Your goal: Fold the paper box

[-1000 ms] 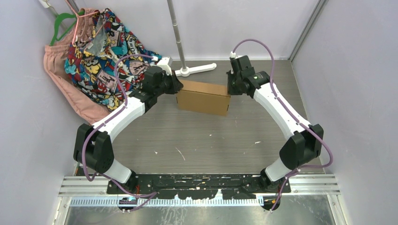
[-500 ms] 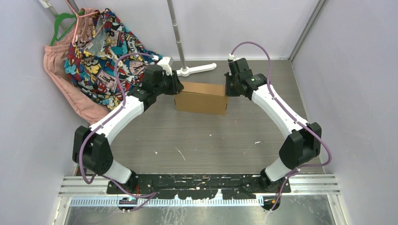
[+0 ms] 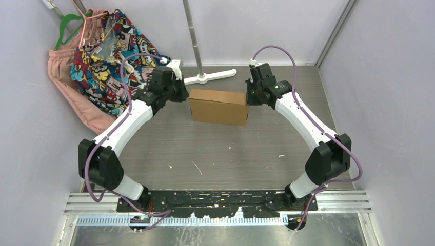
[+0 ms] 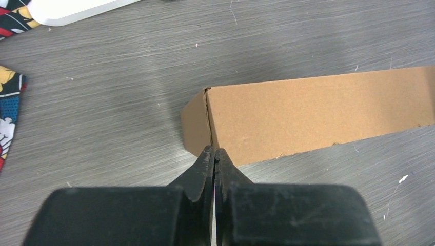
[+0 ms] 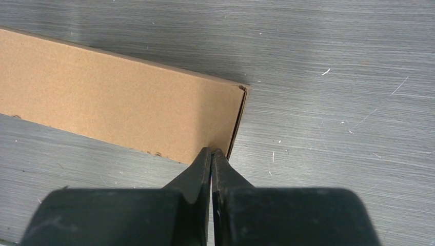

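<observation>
The paper box [image 3: 219, 106] is plain brown cardboard, folded into a closed rectangular box lying on the grey table. It also shows in the left wrist view [image 4: 313, 115] and the right wrist view [image 5: 118, 100]. My left gripper [image 3: 182, 94] is shut and empty, its tips [image 4: 214, 152] just off the box's left end near a corner seam. My right gripper [image 3: 251, 98] is shut and empty, its tips [image 5: 211, 152] at the box's right end corner; I cannot tell if they touch it.
A white stand base [image 3: 210, 77] with a metal pole [image 3: 192, 36] sits just behind the box. Patterned cloth [image 3: 110, 56] and pink cloth [image 3: 77, 97] hang at the back left. Pale walls close in on both sides.
The box has shifted a little left. My left gripper has drawn back left, away from the box's end. My right arm moved slightly left, then held.
</observation>
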Controlling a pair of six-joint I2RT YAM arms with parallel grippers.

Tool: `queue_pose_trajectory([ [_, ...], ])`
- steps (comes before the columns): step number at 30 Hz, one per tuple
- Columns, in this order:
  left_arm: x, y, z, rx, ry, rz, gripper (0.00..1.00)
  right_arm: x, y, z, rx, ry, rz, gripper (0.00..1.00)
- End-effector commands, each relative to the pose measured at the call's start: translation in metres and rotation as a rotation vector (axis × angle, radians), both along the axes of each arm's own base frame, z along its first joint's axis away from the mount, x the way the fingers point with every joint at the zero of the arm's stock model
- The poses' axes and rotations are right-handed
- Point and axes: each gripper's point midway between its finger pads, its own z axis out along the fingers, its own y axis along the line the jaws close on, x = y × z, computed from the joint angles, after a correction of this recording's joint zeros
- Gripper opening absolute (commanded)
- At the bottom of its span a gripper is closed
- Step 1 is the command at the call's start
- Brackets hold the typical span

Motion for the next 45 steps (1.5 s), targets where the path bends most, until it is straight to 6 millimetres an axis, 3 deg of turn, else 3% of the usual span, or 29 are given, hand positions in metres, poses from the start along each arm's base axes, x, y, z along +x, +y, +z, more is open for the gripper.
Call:
queue_pose_trajectory([
  [1,0.006,0.006,0.028,0.015,-0.063,0.008,0.00,-0.018,-0.005,-0.028,-0.053,0.113,0.013,0.07],
  [10,0.012,-0.003,0.050,-0.018,-0.109,-0.025,0.00,-0.018,-0.003,-0.031,-0.041,0.115,0.016,0.07],
  [15,0.014,-0.008,0.046,-0.035,-0.102,-0.042,0.00,-0.017,-0.003,-0.032,-0.040,0.114,0.014,0.07],
  [19,0.014,-0.012,0.027,-0.035,-0.065,-0.055,0.00,-0.018,-0.003,-0.033,-0.038,0.114,0.014,0.07],
  [23,0.006,-0.010,-0.004,-0.026,-0.003,-0.052,0.00,-0.019,-0.003,-0.035,-0.038,0.117,0.015,0.07],
  [30,-0.024,-0.004,-0.092,0.006,0.172,-0.030,0.00,-0.019,-0.002,-0.036,-0.027,0.118,0.014,0.07],
  [43,-0.027,0.000,-0.101,0.029,0.217,-0.003,0.00,-0.020,-0.002,-0.032,-0.025,0.103,0.025,0.07],
  [45,-0.028,0.000,-0.101,0.025,0.224,-0.006,0.00,-0.018,0.001,-0.023,-0.005,0.073,0.033,0.13],
])
